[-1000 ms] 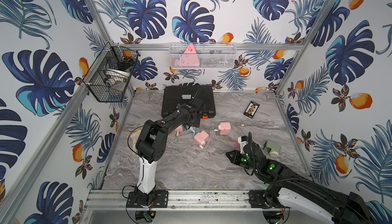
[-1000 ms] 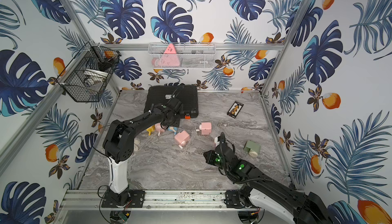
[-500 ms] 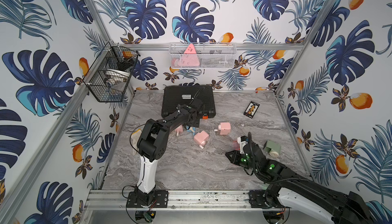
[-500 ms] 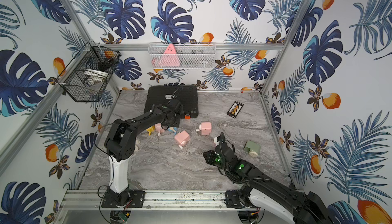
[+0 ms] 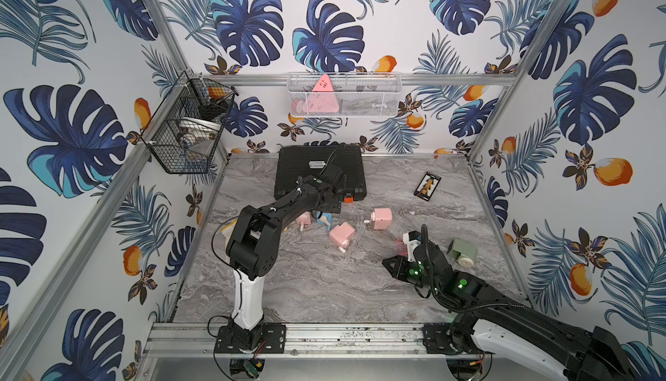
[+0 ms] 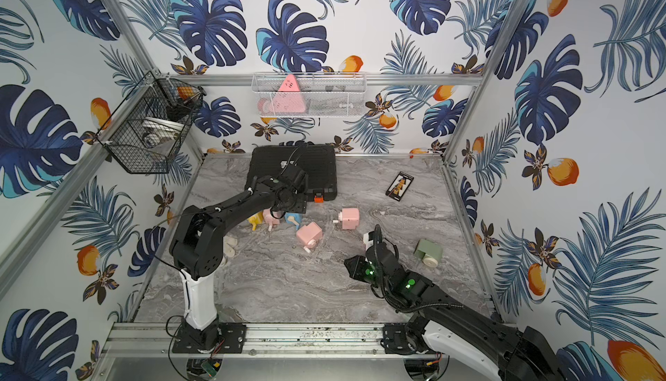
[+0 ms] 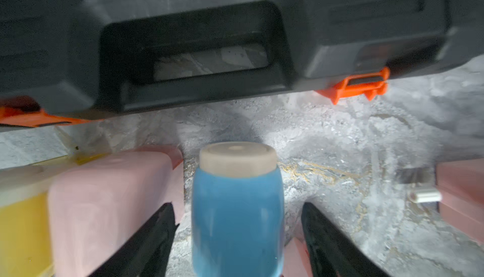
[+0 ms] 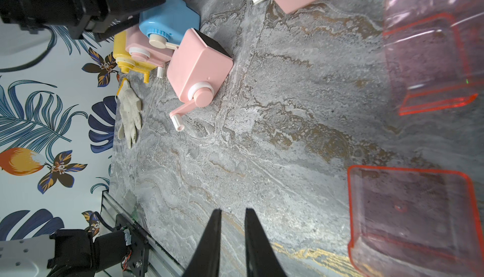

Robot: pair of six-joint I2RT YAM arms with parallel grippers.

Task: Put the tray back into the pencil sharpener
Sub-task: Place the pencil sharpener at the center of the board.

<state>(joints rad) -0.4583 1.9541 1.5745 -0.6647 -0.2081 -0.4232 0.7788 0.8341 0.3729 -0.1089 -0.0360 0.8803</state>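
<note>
Left gripper point(image 7: 235, 206): jaws are held wide, one on each side of the blue pencil sharpener point(image 7: 237, 228). A gap is seen between each of the fingers point(image 7: 154, 239) and the blue body, so nothing is gripped. The sharpener is stood just in front of the black case point(image 7: 183, 26), with a pink sharpener point(image 7: 110, 199) close on one side and a yellow sharpener point(image 7: 21, 226) beyond that.

Right gripper point(image 8: 233, 212): jaws are kept narrow, a thin gap between the tips, nothing between them. It is held low over bare table point(image 8: 262, 144).

Trays: two clear pink ones are seen lying open on the table, outside any sharpener. One tray point(image 8: 411, 220) is near the right gripper; a second tray point(image 8: 429, 60) lies apart from it. Both are well apart from the crank-handled pink sharpener point(image 8: 199, 66), on which a dark end face is shown. A white glove point(image 8: 129, 110) is noted at the table's edge.

Against the top views from a second before: both arms are found in nearly the same places, the left one bent over the sharpener cluster at the case's front edge. The green sharpener point(image 5: 463, 251) and the loose pink ones are unmoved. No change of jaw width can be read from those views.
</note>
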